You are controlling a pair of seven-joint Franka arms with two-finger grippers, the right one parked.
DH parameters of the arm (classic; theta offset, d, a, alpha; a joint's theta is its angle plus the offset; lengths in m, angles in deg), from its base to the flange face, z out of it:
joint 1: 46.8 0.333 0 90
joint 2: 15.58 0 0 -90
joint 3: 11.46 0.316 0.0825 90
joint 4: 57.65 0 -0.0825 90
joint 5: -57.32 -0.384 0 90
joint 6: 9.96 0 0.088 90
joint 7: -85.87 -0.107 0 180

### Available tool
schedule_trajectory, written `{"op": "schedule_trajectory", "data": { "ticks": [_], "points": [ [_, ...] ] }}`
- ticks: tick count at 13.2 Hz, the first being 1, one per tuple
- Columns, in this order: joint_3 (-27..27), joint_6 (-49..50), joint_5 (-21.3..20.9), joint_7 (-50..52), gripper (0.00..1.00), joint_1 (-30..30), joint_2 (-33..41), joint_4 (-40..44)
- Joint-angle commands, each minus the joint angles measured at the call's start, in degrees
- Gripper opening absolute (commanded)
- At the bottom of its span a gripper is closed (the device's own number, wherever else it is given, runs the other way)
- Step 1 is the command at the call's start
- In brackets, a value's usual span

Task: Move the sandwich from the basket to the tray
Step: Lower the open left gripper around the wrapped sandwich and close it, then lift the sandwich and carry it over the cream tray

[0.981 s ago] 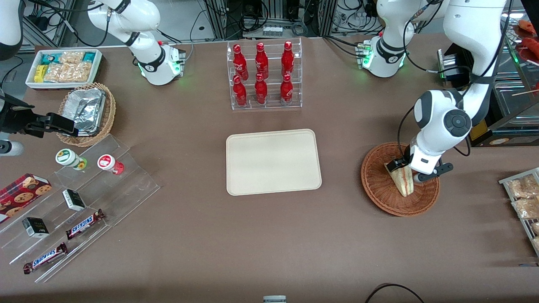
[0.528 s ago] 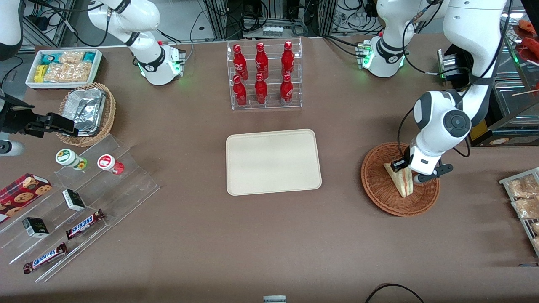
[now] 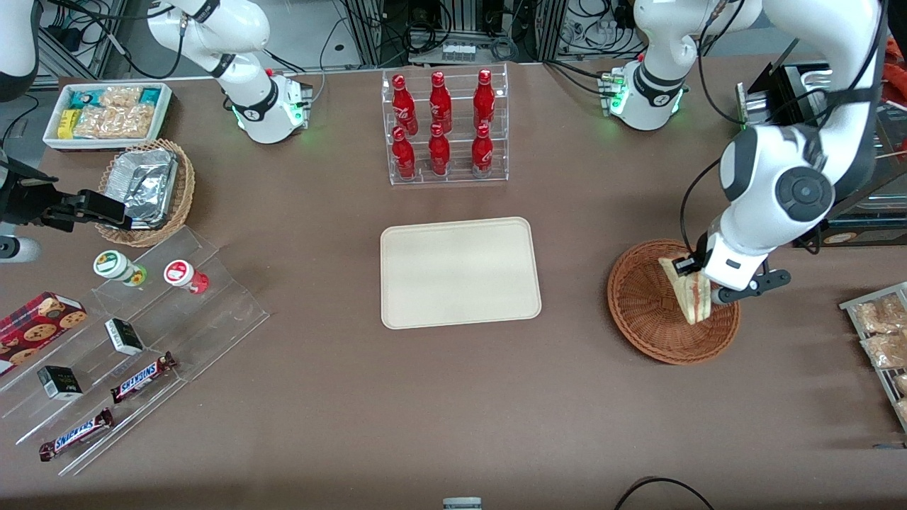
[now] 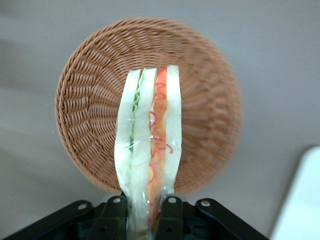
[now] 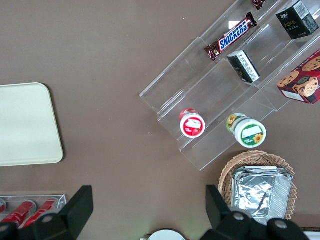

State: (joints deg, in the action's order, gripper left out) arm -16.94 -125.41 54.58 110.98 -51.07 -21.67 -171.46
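The sandwich (image 3: 689,297), a white-bread wedge with red-orange and green filling, hangs cut edge showing above the reddish-brown wicker basket (image 3: 645,312). My left gripper (image 3: 698,283) is shut on the wedge's upper end and holds it clear of the basket floor. In the left wrist view the sandwich (image 4: 147,150) sits pinched between the two black fingers (image 4: 114,215), with the basket (image 4: 200,115) below it and empty. The beige tray (image 3: 459,272) lies flat at the table's middle, toward the parked arm from the basket, with nothing on it; its corner shows in the left wrist view (image 4: 302,200).
A clear rack of red bottles (image 3: 443,127) stands farther from the front camera than the tray. Bagged pastries on a wire rack (image 3: 882,333) lie at the working arm's end. A tan basket with foil container (image 3: 145,188), a white snack bin (image 3: 106,113) and acrylic steps (image 3: 134,340) lie at the parked arm's end.
The gripper has risen with the sandwich and shifted slightly toward the working arm's end; the sandwich has lifted off the basket floor. The arm's upper links have swung.
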Motion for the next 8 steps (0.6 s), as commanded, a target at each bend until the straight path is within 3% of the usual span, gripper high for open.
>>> {"op": "schedule_trajectory", "data": {
  "ticks": [1,3,8],
  "points": [
    [-2.7,11.7,-0.1,4.5,0.0,-4.2,-3.6,15.1],
    [-3.6,16.3,-0.1,9.9,0.0,-9.0,-5.9,22.6],
    [-3.6,15.3,-0.7,23.0,0.0,-23.0,-14.5,28.8]
  ]
}}
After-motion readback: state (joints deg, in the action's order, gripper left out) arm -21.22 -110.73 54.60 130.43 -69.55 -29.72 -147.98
